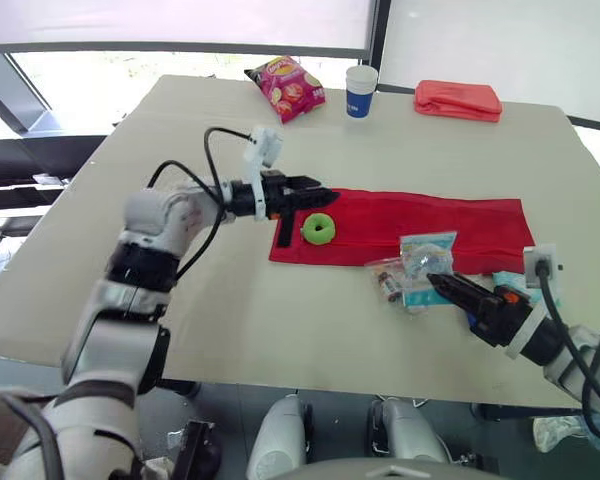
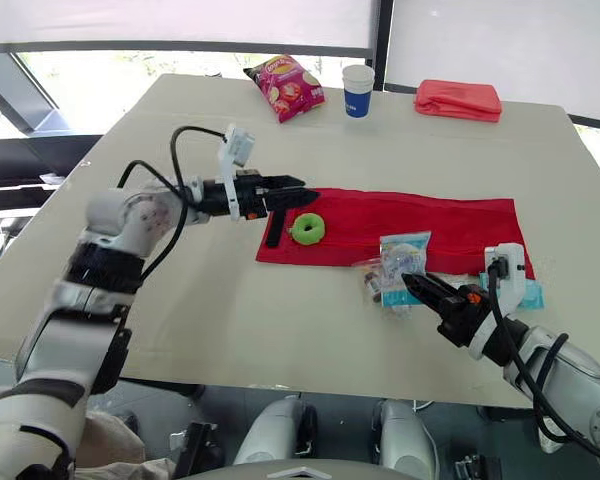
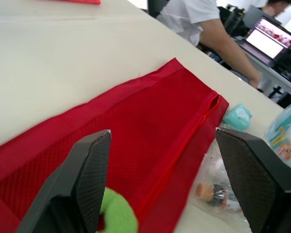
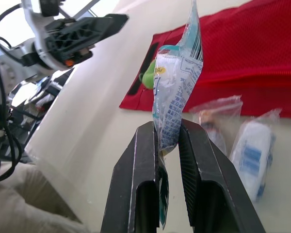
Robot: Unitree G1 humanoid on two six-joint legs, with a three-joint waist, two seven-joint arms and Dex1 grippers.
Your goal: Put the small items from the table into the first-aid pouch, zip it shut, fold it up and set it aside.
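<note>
On the table, the head camera shows the red pouch [image 1: 450, 225] lying flat, with a green ring [image 1: 318, 229] on its left end. By the left wrist camera, my left gripper [image 3: 163, 135] is wide open above the pouch. By the right wrist camera, my right gripper [image 4: 166, 128] pinches a clear packet [image 4: 177, 82].

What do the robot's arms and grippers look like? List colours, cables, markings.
Silver-grey left arm with black bands; looping black cable to a white wrist box. Grey right arm with black lead, white module, orange mark. The left gripper and right gripper: two black tapered fingers each.
</note>
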